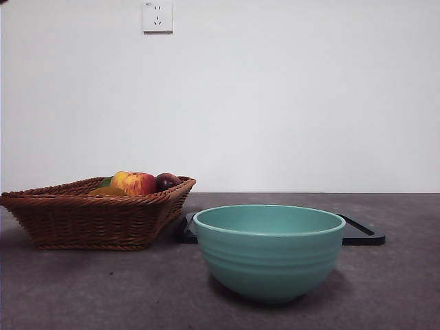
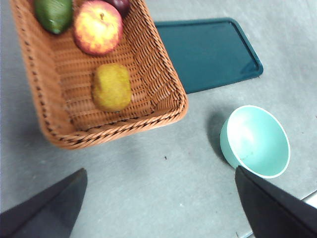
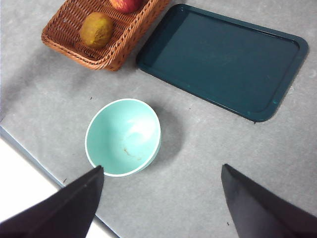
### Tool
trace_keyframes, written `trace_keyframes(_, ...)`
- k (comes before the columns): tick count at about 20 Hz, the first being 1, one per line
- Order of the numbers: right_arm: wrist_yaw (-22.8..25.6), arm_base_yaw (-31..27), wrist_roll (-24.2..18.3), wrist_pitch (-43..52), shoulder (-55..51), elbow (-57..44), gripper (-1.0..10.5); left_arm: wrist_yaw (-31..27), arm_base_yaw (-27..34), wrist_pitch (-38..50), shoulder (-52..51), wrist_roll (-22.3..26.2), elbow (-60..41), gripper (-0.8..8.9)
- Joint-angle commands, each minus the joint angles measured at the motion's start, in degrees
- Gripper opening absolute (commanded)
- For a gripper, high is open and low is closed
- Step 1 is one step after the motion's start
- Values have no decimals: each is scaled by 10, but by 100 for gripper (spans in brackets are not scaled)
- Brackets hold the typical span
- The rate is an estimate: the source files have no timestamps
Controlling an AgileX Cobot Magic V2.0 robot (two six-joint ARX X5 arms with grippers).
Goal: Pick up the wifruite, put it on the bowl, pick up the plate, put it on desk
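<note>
The left hand hangs high over the desk with its jaws spread wide and nothing between them, placed so the wicker basket sits ahead of it; that looks like a ready stance for reaching down into the basket. The wifruite lies on the basket floor, apart from the apple at about its 12 o'clock and the green fruit at about 11, so there is room to close on it. The bowl stands empty on the desk at about its 4 o'clock, clear of the basket. The right hand also waits spread and empty above the bowl, with the dark tray beyond
</note>
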Motion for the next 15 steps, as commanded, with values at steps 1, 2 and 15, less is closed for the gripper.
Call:
trace_keyframes(1,-24,2,1,2,4,10,380,2,-14,32,27,-15,20,469)
trace_keyframes(2,-38,2,1,2,4,10,380,2,-22,48,45,-18,26,469)
trace_keyframes(15,-41,2,1,2,4,10,380,-152,-110,133,359,-24,157,464)
